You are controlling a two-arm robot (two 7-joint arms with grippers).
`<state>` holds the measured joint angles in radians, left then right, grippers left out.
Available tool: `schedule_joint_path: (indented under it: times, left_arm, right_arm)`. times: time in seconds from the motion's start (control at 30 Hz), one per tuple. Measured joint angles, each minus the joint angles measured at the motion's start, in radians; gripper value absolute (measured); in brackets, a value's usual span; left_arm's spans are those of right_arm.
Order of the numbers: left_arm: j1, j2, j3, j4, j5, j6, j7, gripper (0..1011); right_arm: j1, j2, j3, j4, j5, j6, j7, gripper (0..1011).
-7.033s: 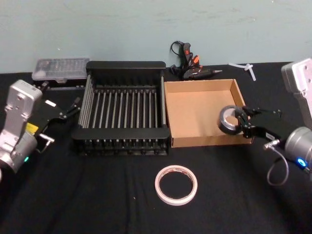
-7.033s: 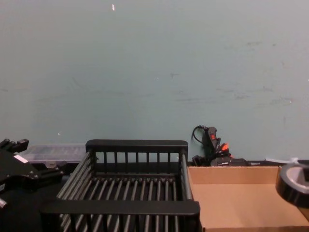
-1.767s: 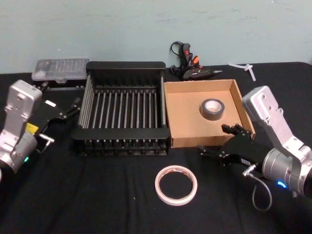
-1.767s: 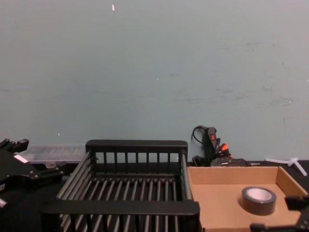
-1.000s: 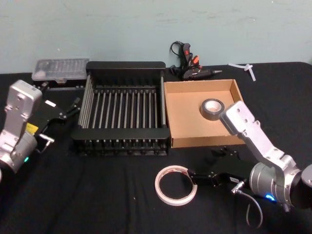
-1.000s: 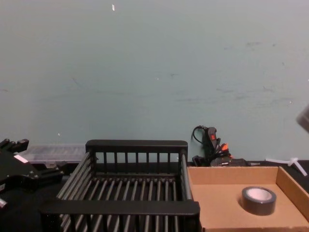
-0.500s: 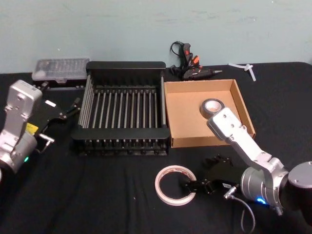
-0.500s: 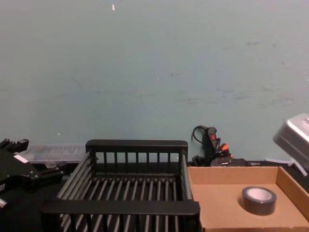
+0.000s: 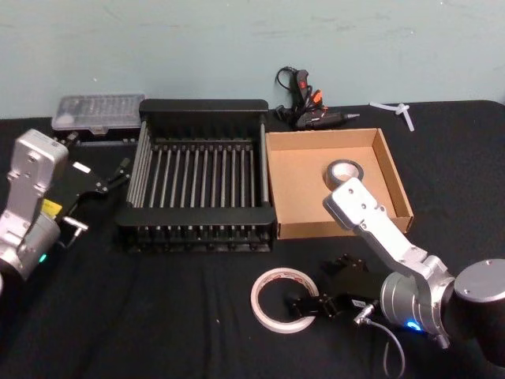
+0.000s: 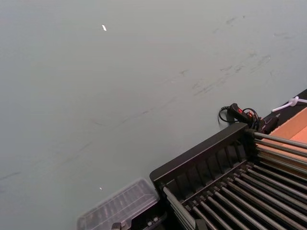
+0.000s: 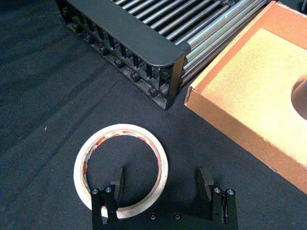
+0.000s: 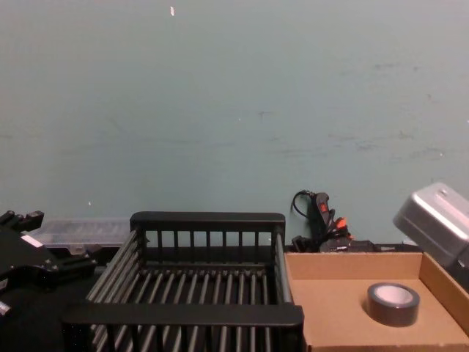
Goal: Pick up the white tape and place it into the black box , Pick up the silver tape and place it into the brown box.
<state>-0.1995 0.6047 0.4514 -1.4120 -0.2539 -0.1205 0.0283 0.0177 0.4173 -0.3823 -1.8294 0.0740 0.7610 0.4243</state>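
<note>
Two tapes, one done: silver tape (image 9: 345, 173) lies flat on the floor of the brown box (image 9: 293, 226), so only the white tape (image 9: 274, 287) is left, flat on the black cloth in front of the black box (image 9: 196, 214). Right gripper (image 11: 162, 185) is low at the ring's near-right edge, fingers spread wide with one inside the hole and one outside, likely set to pinch the band. Left gripper (image 9: 118, 171) parked by the crate's left side, fingers apart, nothing held.

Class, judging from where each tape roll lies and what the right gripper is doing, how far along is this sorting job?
Done: the silver tape lies in the brown box. In hand: the right gripper, fingers open, straddles the rim of the white tape on the table. Left: grasp it and carry it into the black box. The left gripper sits parked beside that box.
</note>
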Motion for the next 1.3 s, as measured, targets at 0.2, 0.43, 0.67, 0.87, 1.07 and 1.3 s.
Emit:
schedule_joint_path:
  times: [0.2,0.43,0.67,0.87,1.07,1.3]
  left_arm:
    - [0.0,0.0,0.0,0.0,0.0,0.0,0.0,1001]
    - [0.0,0.0,0.0,0.0,0.0,0.0,0.0,1001]
    - [0.0,0.0,0.0,0.0,0.0,0.0,0.0,1001]
    - [0.0,0.0,0.0,0.0,0.0,0.0,0.0,1001]
    - [0.0,0.0,0.0,0.0,0.0,0.0,0.0,1001]
    - [0.0,0.0,0.0,0.0,0.0,0.0,0.0,1001]
  right_arm:
    - [0.005,-0.006,-0.003,0.008,-0.009,0.002,0.005,1002]
    - [0.008,-0.017,-0.003,0.017,-0.021,0.004,0.009,1002]
    - [0.01,-0.024,-0.001,0.026,-0.029,0.004,0.013,1002]
    - [0.01,-0.028,0.001,0.03,-0.034,0.004,0.016,1002]
    - [0.007,-0.03,0.003,0.032,-0.039,0.004,0.02,1002]
    - [0.005,-0.035,0.004,0.035,-0.042,0.003,0.022,1002]
